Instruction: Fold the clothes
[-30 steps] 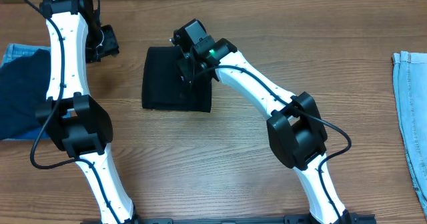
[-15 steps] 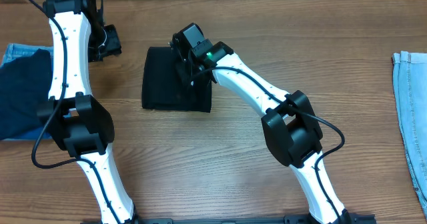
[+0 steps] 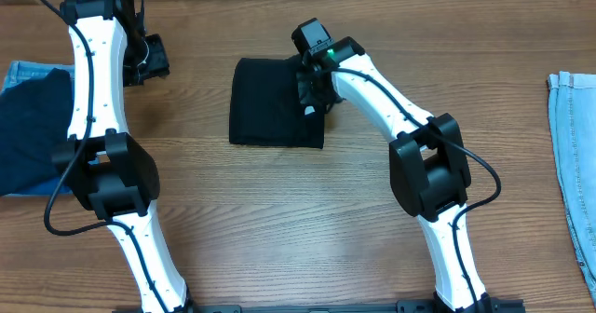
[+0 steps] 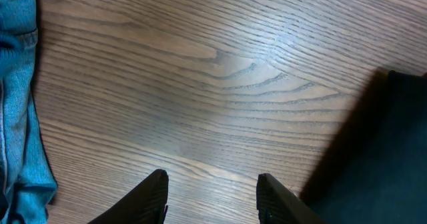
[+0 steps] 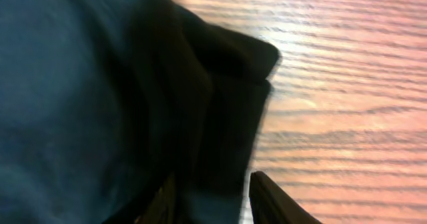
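I see the clothes [image 3: 275,115], a folded black square, have slid rightward since a second ago, following the right gripper [image 3: 315,97]. Their edge lies between its part-open fingers; whether they pinch I cannot tell. The left gripper [image 4: 212,199] stays half-open, holding nothing, well left of them.

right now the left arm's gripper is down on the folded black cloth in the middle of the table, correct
Not quite. The right gripper is the one down on the folded black cloth in the middle of the table. The left gripper is off to the side over bare wood. The overhead view shows this.
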Robot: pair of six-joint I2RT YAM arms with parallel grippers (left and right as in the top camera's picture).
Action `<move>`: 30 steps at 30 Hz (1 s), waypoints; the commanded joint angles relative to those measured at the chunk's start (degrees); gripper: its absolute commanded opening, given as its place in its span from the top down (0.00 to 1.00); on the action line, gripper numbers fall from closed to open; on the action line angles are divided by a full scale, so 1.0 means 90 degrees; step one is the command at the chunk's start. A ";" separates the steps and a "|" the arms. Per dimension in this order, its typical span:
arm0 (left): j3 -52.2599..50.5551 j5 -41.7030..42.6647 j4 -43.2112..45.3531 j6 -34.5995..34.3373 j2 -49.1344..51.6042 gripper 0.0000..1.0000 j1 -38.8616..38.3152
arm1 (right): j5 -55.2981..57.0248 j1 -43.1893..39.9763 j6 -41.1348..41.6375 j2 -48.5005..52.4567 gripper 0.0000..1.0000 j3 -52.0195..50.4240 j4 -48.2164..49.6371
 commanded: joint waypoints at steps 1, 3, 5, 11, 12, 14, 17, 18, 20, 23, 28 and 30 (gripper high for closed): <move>0.0155 0.0073 0.0019 0.0146 -0.0017 0.53 -0.0049 | 0.0823 -0.0231 0.0068 0.0027 0.60 0.0204 -0.0304; 0.0155 0.0073 0.0024 0.0146 -0.0017 0.53 -0.0049 | 0.0867 -0.0359 0.0000 -0.0034 0.60 0.0427 -0.0622; 0.0155 0.0070 0.0032 0.0146 -0.0017 0.53 -0.0049 | 0.0867 -0.0362 -0.0478 -0.0192 0.56 0.0743 -0.0687; 0.0155 0.0073 0.0036 0.0146 -0.0017 0.53 -0.0049 | -0.2045 -0.0495 -0.1693 -0.0301 0.33 0.1559 0.0056; 0.0155 0.0073 0.0024 0.0146 -0.0017 0.53 -0.0049 | -0.2093 -0.0500 -0.1600 -0.0248 0.33 0.1503 0.0267; 0.0155 0.0073 0.0012 0.0146 -0.0017 0.53 -0.0049 | -0.2074 -0.0500 -0.1603 -0.0058 0.34 0.1367 0.0770; 0.0155 0.0073 -0.0024 0.0146 -0.0017 0.53 -0.0049 | -0.2040 -0.0500 -0.1566 0.0192 0.44 0.1343 0.1056; 0.0155 0.0073 -0.0032 0.0148 -0.0017 0.54 -0.0049 | -0.2023 -0.0500 -0.1528 0.0279 0.48 0.1343 0.1132; 0.0155 0.0073 -0.0029 0.0148 -0.0017 0.54 -0.0049 | -0.1746 -0.0500 -0.1355 0.0425 0.48 0.1343 0.1134; 0.0155 0.0073 -0.0029 0.0148 -0.0017 0.53 -0.0049 | -0.1734 -0.0500 -0.1360 0.0590 0.47 0.1343 0.1129; 0.0155 0.0075 -0.0039 0.0146 -0.0017 0.54 -0.0049 | -0.1637 -0.0525 -0.1362 0.0612 0.47 0.1341 0.1158; 0.0155 0.0073 -0.0044 0.0146 -0.0017 0.54 -0.0049 | -0.1637 -0.0525 -0.1358 0.0692 0.47 0.1341 0.1156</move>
